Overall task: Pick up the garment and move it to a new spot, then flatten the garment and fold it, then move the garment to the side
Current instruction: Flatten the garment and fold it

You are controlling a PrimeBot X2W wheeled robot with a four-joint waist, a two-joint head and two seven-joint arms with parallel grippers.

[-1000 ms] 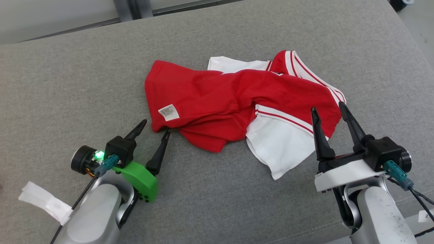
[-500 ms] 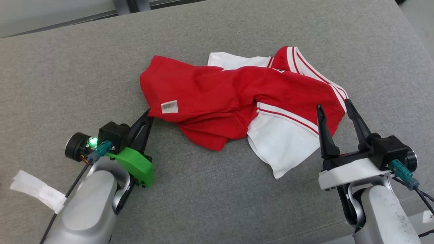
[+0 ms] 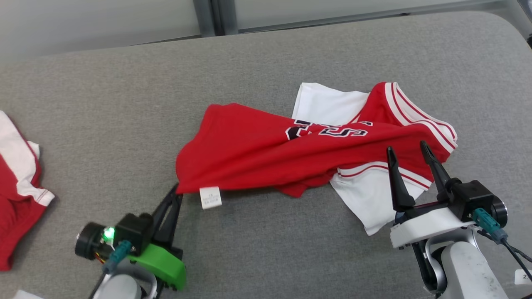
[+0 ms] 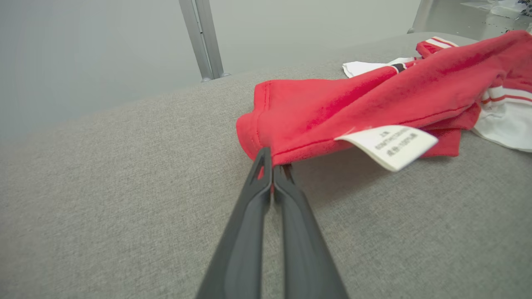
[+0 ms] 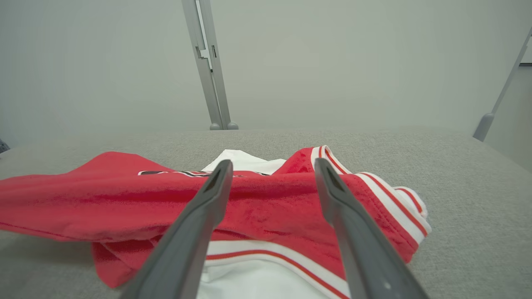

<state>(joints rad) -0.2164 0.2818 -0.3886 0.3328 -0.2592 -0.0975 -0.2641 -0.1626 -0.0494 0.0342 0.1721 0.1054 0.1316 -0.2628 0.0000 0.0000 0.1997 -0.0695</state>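
I have the garment (image 3: 266, 153) lying on the padded surface (image 3: 104, 124), right of centre. My left gripper (image 3: 178, 190) grips its near left corner, with a label (image 3: 210, 197) hanging just to the right. My right gripper (image 3: 406, 146) sits before its right end. A second garment (image 3: 14, 195) lies well apart at the left edge. A post (image 3: 214, 16) stands behind the surface.

My left gripper (image 3: 178, 190) wears a green bracket (image 3: 160, 263) and glowing green light (image 3: 109, 233), my right gripper (image 3: 406, 146) a white bracket (image 3: 428, 226); both have dark fingers (image 3: 397, 182) and teal cable plugs (image 3: 486, 219).
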